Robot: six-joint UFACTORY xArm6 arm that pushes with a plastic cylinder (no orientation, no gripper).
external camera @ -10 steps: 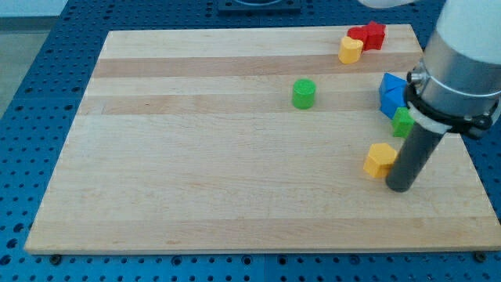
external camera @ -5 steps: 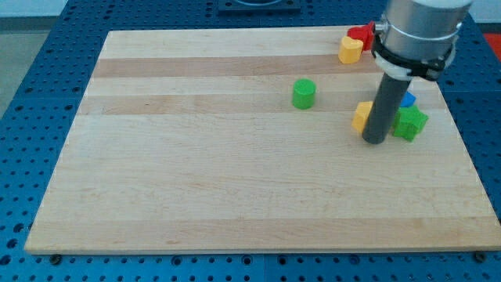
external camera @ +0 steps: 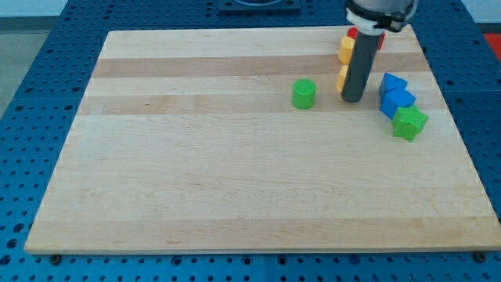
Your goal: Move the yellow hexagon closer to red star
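**Rod tip planted beside a yellow block near the board's far right corner**

The pale wooden board with faint darker stripes lies on a blue perforated table. Its near half carries no blocks in this view.

Nearest of the blocks, toward the view's right, is a green star-shaped block. Touching it on the far side is a blue block with angled faces, and just behind that a second blue, wedge-like block; the two blues are pressed together. Well to the view's left of them, standing alone, is a green cylinder block.

My tip rests on the board between the green cylinder and the blue pair. There is no gripper on this arm, only the straight dark rod, so nothing is grasped. A yellow block sits just behind and to the left of the rod, mostly hidden by it; only a narrow edge shows, apparently touching the rod, and its shape cannot be made out.

Farther back, another yellow block is also partly covered by the rod. At the far edge a sliver of a rounded red block shows just above that yellow piece, close to or touching it; the red star block shows to the right of the rod, partly hidden by it.
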